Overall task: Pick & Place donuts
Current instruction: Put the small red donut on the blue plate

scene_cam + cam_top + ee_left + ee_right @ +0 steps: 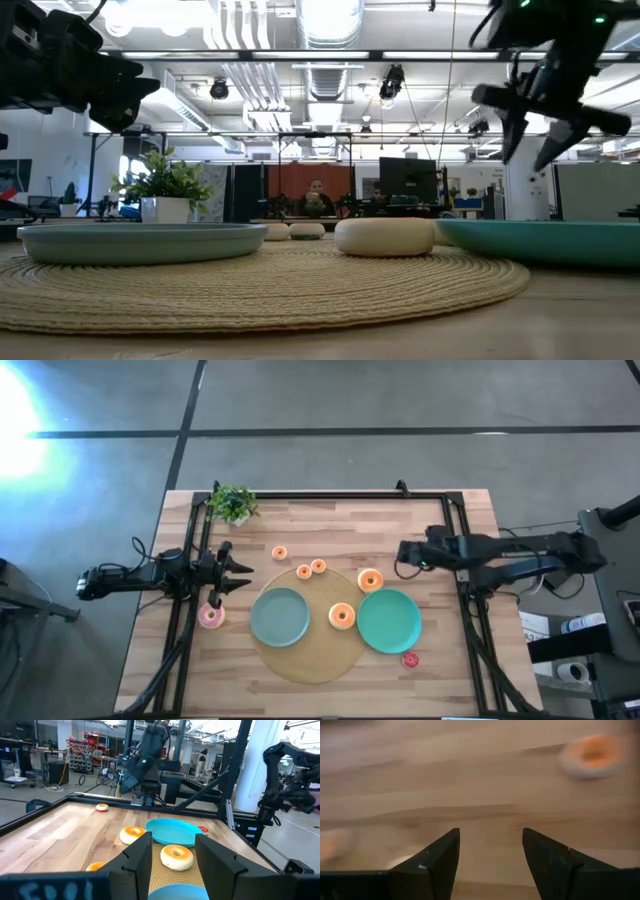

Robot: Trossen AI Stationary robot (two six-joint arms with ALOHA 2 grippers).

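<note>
Right tool (404, 553) open and empty above bare tabletop (330, 525) beyond teal plate (389, 621); left tool (243, 574) open, empty, left of it.

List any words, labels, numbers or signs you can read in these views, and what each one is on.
No text can be read.
Left wrist view: pale marks on the dark bar beside the left pincer are too blurred to read.
High view: white labelled things right of the table are too small to read.
Low view: a red-and-white picture at the left edge shows no legible words.
The donuts, plates and mat carry no markings.
</note>
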